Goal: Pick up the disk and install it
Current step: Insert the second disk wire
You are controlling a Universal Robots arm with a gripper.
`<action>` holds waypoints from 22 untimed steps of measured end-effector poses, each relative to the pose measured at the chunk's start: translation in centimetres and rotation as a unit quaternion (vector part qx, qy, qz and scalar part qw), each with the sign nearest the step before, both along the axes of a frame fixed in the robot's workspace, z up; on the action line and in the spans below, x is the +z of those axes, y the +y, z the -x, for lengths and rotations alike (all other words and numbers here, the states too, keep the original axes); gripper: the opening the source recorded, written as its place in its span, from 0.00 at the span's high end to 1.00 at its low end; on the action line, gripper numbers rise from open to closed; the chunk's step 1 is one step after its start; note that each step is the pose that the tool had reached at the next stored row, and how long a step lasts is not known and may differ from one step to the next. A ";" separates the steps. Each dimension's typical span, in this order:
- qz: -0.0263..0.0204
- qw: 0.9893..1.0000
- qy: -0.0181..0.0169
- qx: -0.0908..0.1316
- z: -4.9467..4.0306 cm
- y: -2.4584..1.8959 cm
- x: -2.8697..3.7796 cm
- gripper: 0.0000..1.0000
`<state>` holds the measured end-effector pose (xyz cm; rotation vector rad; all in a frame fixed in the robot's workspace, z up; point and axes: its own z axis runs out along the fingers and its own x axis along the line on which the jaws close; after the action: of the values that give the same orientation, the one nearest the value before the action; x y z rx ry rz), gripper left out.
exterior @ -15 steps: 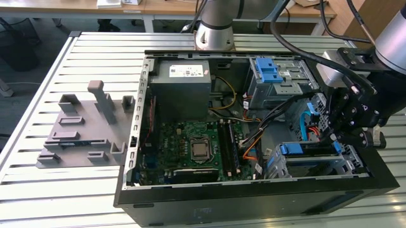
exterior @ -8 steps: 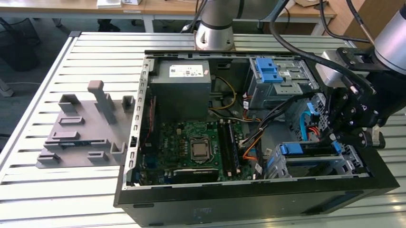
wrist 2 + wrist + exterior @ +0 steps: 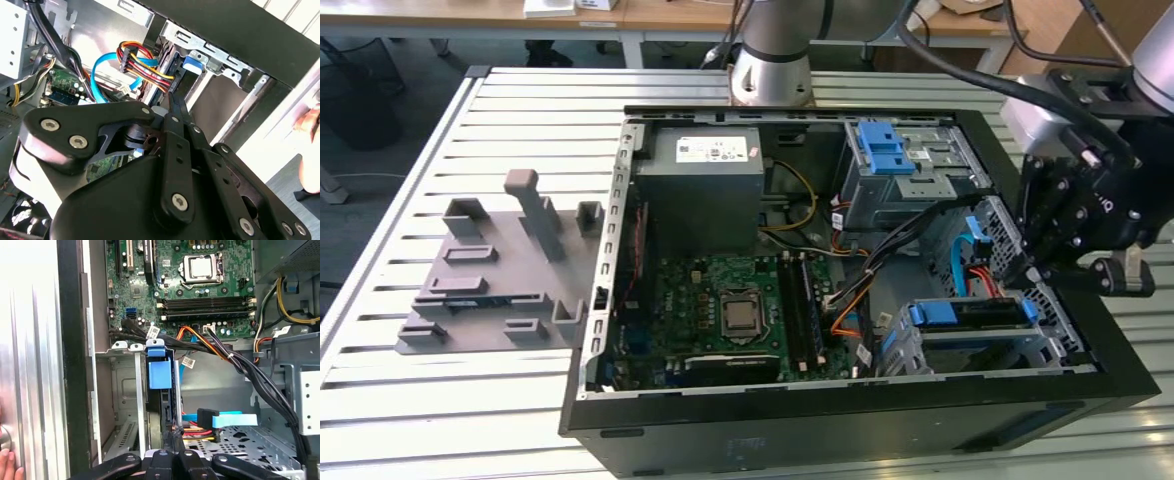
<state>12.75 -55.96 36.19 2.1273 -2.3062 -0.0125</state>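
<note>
The disk (image 3: 970,313) stands on edge in the grey bay at the case corner on the exterior view's right, with the blue tab of its carrier at the end. In the first wrist view the disk (image 3: 163,405) runs down from its blue tab into the bay. In the second wrist view the disk (image 3: 172,67) is a dark slab beside a blue tab. My gripper (image 3: 1019,274) hangs over the cabled end of the bay. Its black fingers are shut, their tips (image 3: 175,436) pressed together above the disk's end by the red-and-yellow plug. Nothing shows between the gripper's (image 3: 172,99) fingers.
The open computer case (image 3: 854,415) lies on a slatted metal table (image 3: 520,100). Inside are the motherboard (image 3: 734,310), a grey power supply (image 3: 707,165), a blue-latched upper cage (image 3: 894,150) and loose cables (image 3: 225,352). A grey fixture plate (image 3: 494,290) sits on the exterior view's left. A person's fingers (image 3: 7,465) rest on the table.
</note>
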 end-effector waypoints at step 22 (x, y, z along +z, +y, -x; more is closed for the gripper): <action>-0.001 1.000 -0.001 0.000 2.52 0.02 1.70 0.89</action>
<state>10.23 -55.94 37.89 2.1289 -2.3080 -0.0113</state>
